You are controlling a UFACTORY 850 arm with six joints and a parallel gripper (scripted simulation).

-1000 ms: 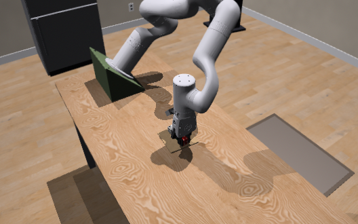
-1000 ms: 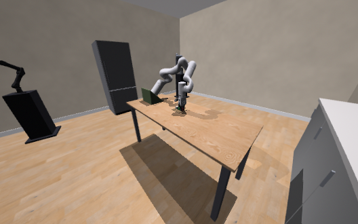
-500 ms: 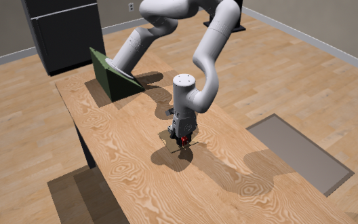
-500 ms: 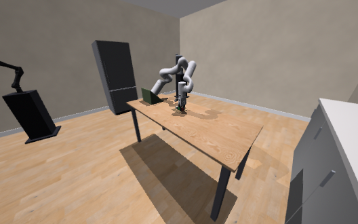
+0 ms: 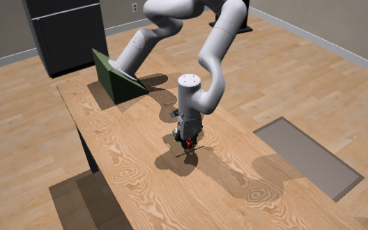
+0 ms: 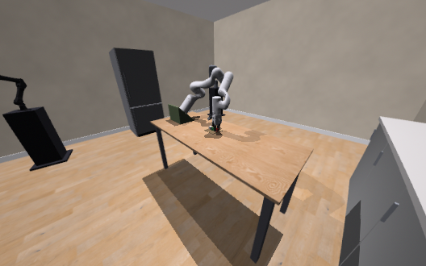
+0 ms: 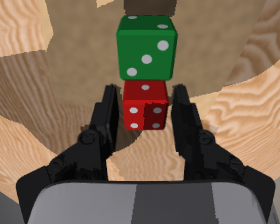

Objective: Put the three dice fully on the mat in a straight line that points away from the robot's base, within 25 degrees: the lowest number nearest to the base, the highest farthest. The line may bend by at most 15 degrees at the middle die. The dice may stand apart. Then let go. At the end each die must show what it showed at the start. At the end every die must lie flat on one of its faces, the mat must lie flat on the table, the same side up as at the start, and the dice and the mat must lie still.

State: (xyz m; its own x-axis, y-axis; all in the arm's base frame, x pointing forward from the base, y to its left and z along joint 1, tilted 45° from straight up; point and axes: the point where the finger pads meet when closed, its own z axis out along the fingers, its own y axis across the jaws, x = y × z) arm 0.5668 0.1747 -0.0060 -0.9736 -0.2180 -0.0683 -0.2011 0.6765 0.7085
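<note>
Gripper (image 5: 189,146) (image 6: 217,129) (image 7: 145,99) partly open, fingers astride red die (image 5: 189,143) (image 6: 217,130) (image 7: 145,107) with gaps both sides, holding nothing. Red stands at mat's (image 5: 175,150) (image 6: 213,132) (image 7: 81,65) far end, probably as highest number; full mat support unclear. Green die (image 7: 146,55) sits just baseward, likely as middle. Straight lift next should avoid nudging the line.

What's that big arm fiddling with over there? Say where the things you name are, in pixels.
The arm's gripper (image 5: 189,143) (image 7: 145,99) stands open around a red die (image 5: 189,143) (image 7: 145,106), not gripping it. Just beyond, in the wrist view, is a green die (image 7: 146,52) over the brown mat (image 5: 176,150) (image 7: 81,65). They look nearly lined up; I can't confirm a third die.
</note>
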